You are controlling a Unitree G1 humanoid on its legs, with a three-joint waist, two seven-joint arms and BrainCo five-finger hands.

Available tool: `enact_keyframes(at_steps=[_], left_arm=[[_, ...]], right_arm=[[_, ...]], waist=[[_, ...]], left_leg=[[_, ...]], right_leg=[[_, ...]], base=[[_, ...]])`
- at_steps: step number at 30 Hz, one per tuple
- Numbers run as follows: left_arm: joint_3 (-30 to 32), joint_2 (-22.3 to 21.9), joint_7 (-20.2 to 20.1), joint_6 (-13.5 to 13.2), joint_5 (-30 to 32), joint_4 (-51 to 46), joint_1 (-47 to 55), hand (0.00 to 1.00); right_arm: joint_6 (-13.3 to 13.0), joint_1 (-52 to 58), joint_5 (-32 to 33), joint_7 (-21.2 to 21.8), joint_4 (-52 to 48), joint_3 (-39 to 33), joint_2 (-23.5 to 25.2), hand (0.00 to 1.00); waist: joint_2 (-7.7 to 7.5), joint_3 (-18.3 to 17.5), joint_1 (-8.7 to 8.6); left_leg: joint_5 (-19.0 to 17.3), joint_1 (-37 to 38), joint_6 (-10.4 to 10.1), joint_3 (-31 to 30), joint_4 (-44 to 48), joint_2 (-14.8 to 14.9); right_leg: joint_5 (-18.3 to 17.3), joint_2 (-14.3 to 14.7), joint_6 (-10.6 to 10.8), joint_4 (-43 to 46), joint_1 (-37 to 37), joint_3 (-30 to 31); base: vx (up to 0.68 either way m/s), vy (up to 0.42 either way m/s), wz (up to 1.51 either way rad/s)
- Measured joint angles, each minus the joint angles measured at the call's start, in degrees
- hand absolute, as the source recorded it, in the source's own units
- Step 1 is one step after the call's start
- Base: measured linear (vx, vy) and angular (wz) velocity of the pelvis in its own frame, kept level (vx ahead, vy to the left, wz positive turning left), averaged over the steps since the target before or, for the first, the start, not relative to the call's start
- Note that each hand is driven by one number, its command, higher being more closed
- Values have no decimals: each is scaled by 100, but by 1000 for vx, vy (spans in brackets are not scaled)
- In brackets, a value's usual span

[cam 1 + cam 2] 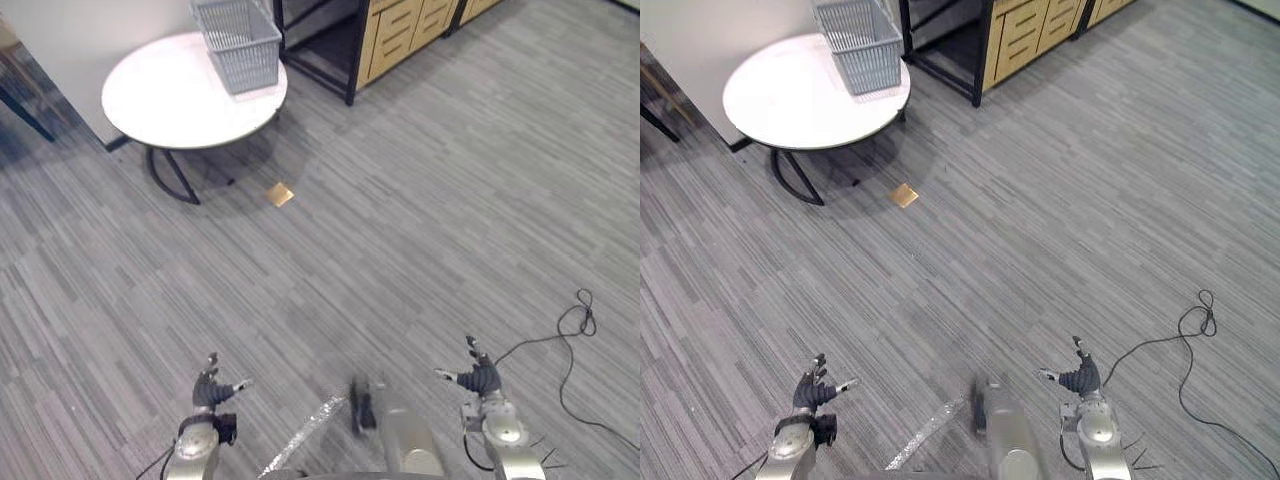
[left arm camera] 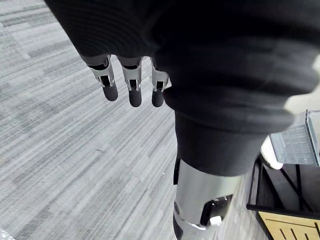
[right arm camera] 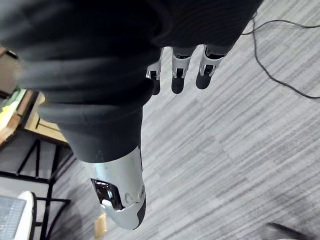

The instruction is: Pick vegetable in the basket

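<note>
Found the left robot hand low over the grey floor, fingers straight and slack, closed on nothing. Found the right robot hand level with it and well apart to the side, fingers just as loose, equally bare. Judged both carried so for want of anything within reach: only floor beneath either palm, and the work far ahead. Took this for the approach, with the pick itself not yet begun.

Noted a small tan square flat on the floor, ahead of the left robot hand and much nearer the desk than the palm; could not identify it. Placed the round white desk far ahead of the left robot hand, on dark bent legs, top bare apart from the basket.

Saw the basket standing upright at the desk's far edge, a little toward the right robot hand's side. Read it as pale grey slotted plastic, rectangular, walls flaring upward, open at the top, light and easy to shift if knocked. Could not tell from so far of any vegetable inside, with only part of the interior on show. Marked a black frame shelf and wooden drawer fronts beyond, farther toward the right robot hand's side.
</note>
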Motion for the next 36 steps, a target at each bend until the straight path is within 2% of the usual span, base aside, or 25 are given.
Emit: enact_keyframes(at_steps=[2, 3, 6, 8, 10, 11, 13, 14, 15, 16, 18, 19, 20, 21, 22, 23, 24, 27, 28, 30, 31, 32, 33, 34, 36], left_arm=[[0, -226, -7, -17, 1, -15, 80, 0], [-12, -270, -15, -33, 3, -27, 147, 0], [-28, -420, -46, -17, 20, -67, 290, 0], [-101, -482, -128, -16, 42, -179, 386, 0], [-184, -458, -132, -8, 147, -232, 499, 0], [-185, -450, -124, -8, 164, -239, 618, 0], [-214, -456, -122, -1, 164, -240, 760, 0], [-216, -465, -122, 15, 167, -229, 771, 0], [-210, -423, -111, 56, 168, -224, 772, 0], [-204, -388, -108, 55, 172, -223, 844, 0], [-248, -447, -122, 62, 212, -219, 751, 0], [-289, -491, -122, 42, 296, -235, 688, 0], [-293, -468, -120, 42, 304, -225, 697, 0], [-294, -451, -115, 49, 304, -223, 705, 0], [-347, -436, -101, 50, 304, -217, 707, 0], [-378, -406, -67, 51, 303, -218, 703, 0], [-406, -397, -34, 51, 302, -216, 697, 0], [-584, -286, 19, 48, 300, -158, 558, 0], [-612, -282, 21, 49, 297, -51, 470, 0], [-672, -249, 22, 48, 293, 85, 379, 0], [-759, -161, 21, 45, 293, 198, 400, 0], [-820, -87, 18, 45, 295, 228, 437, 0], [-890, -73, 3, 61, 295, 325, 459, 0], [-911, -210, -10, 59, 296, 416, 413, 0], [-905, -225, -15, 52, 352, 506, 357, 0]], right_arm=[[43, 35, -8, 5, -169, 233, -2, 0], [41, 48, -6, 5, -245, 326, 37, 0], [-27, 267, -5, -22, -846, 400, 189, 0], [-81, 294, -5, -60, -1087, 401, 193, 0], [-58, 134, -4, -111, -1033, 446, 143, 0], [-58, 117, -7, -114, -1036, 530, 106, 0], [-61, 104, -14, -115, -1041, 636, 54, 0], [-62, 100, -33, -115, -1038, 653, 34, 0], [-52, 110, -108, -116, -1036, 692, 55, 0], [-58, 137, -206, -115, -1115, 794, 69, 0], [-68, 130, -306, -122, -1255, 789, 110, 0], [-65, 78, -370, -124, -1269, 800, 95, 0], [-64, -64, -503, -124, -1269, 893, 100, 0], [-64, -138, -563, -124, -1269, 943, 107, 0], [-60, -335, -662, -123, -1269, 1122, 94, 0], [-64, -564, -738, -125, -1280, 1340, 96, 0], [-66, -684, -764, -126, -1286, 1446, 99, 0], [-89, -1210, -959, -132, -1310, 1842, 115, 0], [-88, -1389, -983, -132, -1313, 1931, 108, 0], [-81, -1642, -1006, -131, -1313, 2049, 93, 0], [-80, -1796, -1006, -132, -1332, 2184, 73, 0], [-77, -1856, -1007, -129, -1360, 2258, 68, 0], [-75, -1944, -1018, -125, -1414, 2388, -27, 0], [-40, -2030, -1065, -123, -1420, 2451, -163, 0], [-14, -2111, -1194, -118, -1505, 2456, -248, 0]], waist=[[59, 63, 2], [55, 94, 12], [-88, 191, 198], [-97, 198, 341], [-123, 213, 509], [-122, 212, 577], [-45, 169, 711], [28, 155, 727], [-47, 152, 820], [-276, -28, 810], [-451, -119, 738], [-534, -165, 789], [-618, -160, 767], [-637, -160, 759], [-624, -157, 769], [-587, -156, 774], [-538, -167, 765], [-401, -154, 668], [-363, -131, 587], [-342, -116, 469], [-492, -167, 466], [-626, -196, 467], [-621, -207, 446], [-304, -226, 493], [-193, -231, 473]], left_leg=[[1499, -917, 168, -37, 2558, 250], [1362, -1306, 320, 34, 3725, 520], [827, -2328, 682, 402, 5170, 964], [525, -3019, 735, 686, 4686, 915], [472, -3508, 800, 821, 2460, 367], [637, -3580, 620, 674, 1113, 59], [991, -3629, 275, 396, -398, -144], [993, -3702, 281, 338, -535, -165], [1507, -3709, 687, 320, -377, -229], [1889, -3721, 1070, 479, -191, -397], [1760, -3672, 1358, 596, 9, -614], [1509, -3474, 1459, 692, 69, -807], [1265, -3103, 1514, 740, 33, -1012], [1096, -2886, 1540, 740, -8, -1097], [853, -2422, 1590, 736, -101, -1185], [633, -1943, 1649, 719, -231, -1228], [541, -1726, 1679, 662, -296, -1226], [432, -894, 1730, 340, -650, -1102], [421, -694, 1712, 255, -654, -1013], [305, -357, 1527, 32, -689, -881], [181, -141, 1331, -107, -736, -936], [73, 14, 1220, -202, -720, -1033], [-231, 238, 1099, -494, -581, -991], [-280, 178, 1064, -659, -333, -701], [39, 66, 898, -980, 38, -550]], right_leg=[[-619, -76, -21, -116, 927, -24], [-708, -8, -21, -359, 1463, -37], [-892, 130, 7, -1266, 3000, -35], [-1010, 141, 17, -1718, 3577, 26], [-1259, 75, 66, -1865, 3985, 206], [-1404, 66, 124, -1909, 4170, 343], [-1613, 141, 279, -2035, 4451, 618], [-1671, 184, 340, -2096, 4570, 682], [-1916, 86, 440, -2121, 4848, 837], [-2143, -176, 638, -1929, 4877, 950], [-2288, -525, 869, -1225, 4678, 986], [-2273, -753, 946, -140, 4303, 1059], [-1908, -957, 1343, 1233, 3831, 1068], [-1481, -1062, 1476, 1897, 3610, 1069], [-1224, -1265, 1406, 3157, 3166, 1012], [-1511, -1365, 976, 3928, 2749, 851], [-1647, -1349, 813, 4098, 2529, 741], [-2112, -1043, 678, 3492, 1455, 452], [-2106, -863, 745, 2583, 1140, 480], [-1478, -570, 896, 727, 919, 703], [-761, -545, 994, -630, 948, 982], [-485, -583, 1057, -1024, 953, 1142], [605, -554, 748, -818, 1028, 1357], [223, -335, 673, -497, 1034, 1250], [-183, -346, 465, -24, 1055, 986]], base=[[690, -266, 35], [526, -186, 24], [570, -193, 12], [489, -132, -3], [522, -38, -37], [626, 48, -53], [490, 92, -64], [439, 147, -80], [711, 273, -60], [756, 286, -46], [636, 203, -11], [700, 231, -12], [683, 241, -11], [648, 241, -1], [636, 217, -2], [629, 196, -3], [754, 174, 5], [682, 42, 48], [595, -93, 82], [634, -142, 80], [532, -163, 58], [701, -234, 80], [657, -250, 65], [738, -295, 64], [631, -282, 68]])
